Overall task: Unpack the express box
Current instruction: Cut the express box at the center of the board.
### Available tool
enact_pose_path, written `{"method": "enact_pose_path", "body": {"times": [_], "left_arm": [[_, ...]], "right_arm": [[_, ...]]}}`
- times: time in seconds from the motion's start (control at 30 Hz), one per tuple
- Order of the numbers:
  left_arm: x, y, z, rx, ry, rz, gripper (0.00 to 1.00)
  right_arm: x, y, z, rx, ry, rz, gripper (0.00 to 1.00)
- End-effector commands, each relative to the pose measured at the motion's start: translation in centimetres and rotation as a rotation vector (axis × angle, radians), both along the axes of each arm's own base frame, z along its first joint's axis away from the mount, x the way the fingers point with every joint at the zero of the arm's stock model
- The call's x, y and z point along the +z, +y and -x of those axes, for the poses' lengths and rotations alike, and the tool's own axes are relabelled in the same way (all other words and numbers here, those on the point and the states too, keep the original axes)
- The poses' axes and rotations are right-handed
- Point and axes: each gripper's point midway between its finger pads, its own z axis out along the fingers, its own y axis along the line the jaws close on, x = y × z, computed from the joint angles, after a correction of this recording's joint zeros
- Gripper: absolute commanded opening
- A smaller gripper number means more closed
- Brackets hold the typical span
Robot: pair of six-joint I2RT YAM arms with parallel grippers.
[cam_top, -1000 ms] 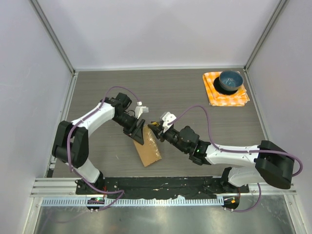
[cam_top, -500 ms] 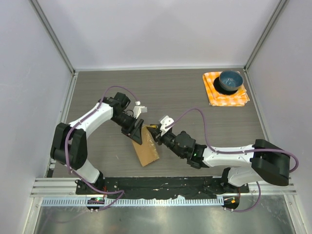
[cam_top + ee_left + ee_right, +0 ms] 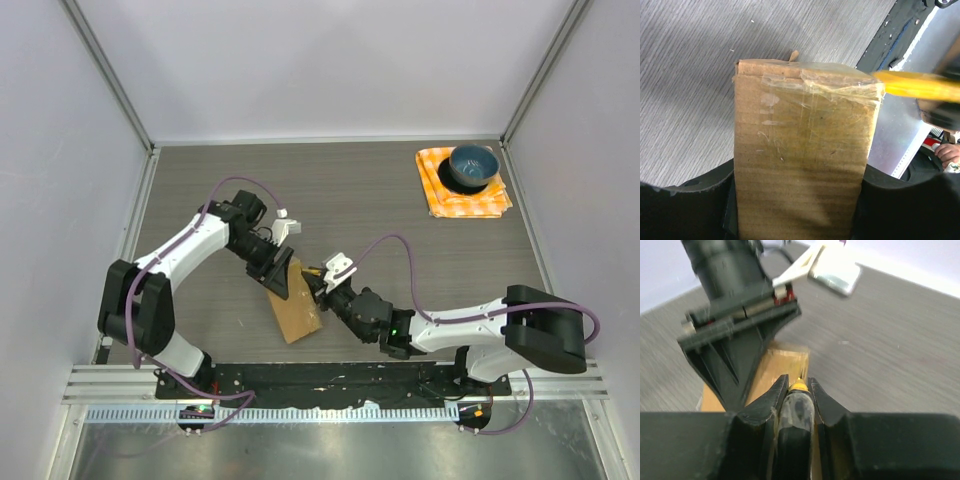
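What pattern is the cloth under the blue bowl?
The cloth is orange and white checked; the top view shows it best.

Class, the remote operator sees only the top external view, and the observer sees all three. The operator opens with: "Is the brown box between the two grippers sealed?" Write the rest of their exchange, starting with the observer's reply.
Observer: Yes. The left wrist view shows clear tape across the end seam of the express box.
Operator: How does the left arm hold it?
Observer: The left gripper has one finger on each long side, and the box is clamped between them.
Operator: What is in the right gripper?
Observer: In the right wrist view, the right gripper is shut on a yellow-tipped tool, with the tip pointing at the box.
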Motion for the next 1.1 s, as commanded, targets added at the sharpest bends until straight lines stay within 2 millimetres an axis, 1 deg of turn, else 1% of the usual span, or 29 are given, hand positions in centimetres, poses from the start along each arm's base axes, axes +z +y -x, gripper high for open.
{"method": "enact_pose_path", "body": {"times": [0.0, 0.13, 0.3, 0.47, 0.63, 0.77, 0.9, 1.07], "left_arm": [[1.8, -1.0, -1.5, -0.042, -0.153, 0.081, 0.0], [1.7, -1.0, -1.6, -0.039, -0.159, 0.074, 0.0], [1.7, -0.9, -1.9, -0.026, -0.167, 0.063, 0.0], [1.0, -0.3, -2.8, 0.017, -0.199, 0.007, 0.0], [0.7, 0.3, -3.9, 0.068, -0.224, -0.033, 0.0], [0.6, 0.6, -4.4, 0.084, -0.236, -0.051, 0.0], [0.4, 0.7, -4.5, 0.087, -0.233, -0.056, 0.0], [0.3, 0.6, -4.5, 0.082, -0.23, -0.053, 0.0]], "right_arm": [[-11.4, -2.9, 2.8, 0.02, 0.16, 0.339, 0.01], [-12.0, -3.4, 3.2, 0.019, 0.169, 0.348, 0.01], [-12.3, -3.4, 4.0, 0.031, 0.18, 0.344, 0.01], [-12.6, -3.6, 4.8, 0.033, 0.183, 0.353, 0.01], [-12.5, -4.1, 5.8, 0.035, 0.19, 0.343, 0.01], [-12.7, -4.4, 6.5, 0.041, 0.201, 0.34, 0.01], [-12.9, -4.9, 6.9, 0.04, 0.21, 0.339, 0.01], [-12.7, -4.9, 7.0, 0.035, 0.203, 0.334, 0.01]]}}
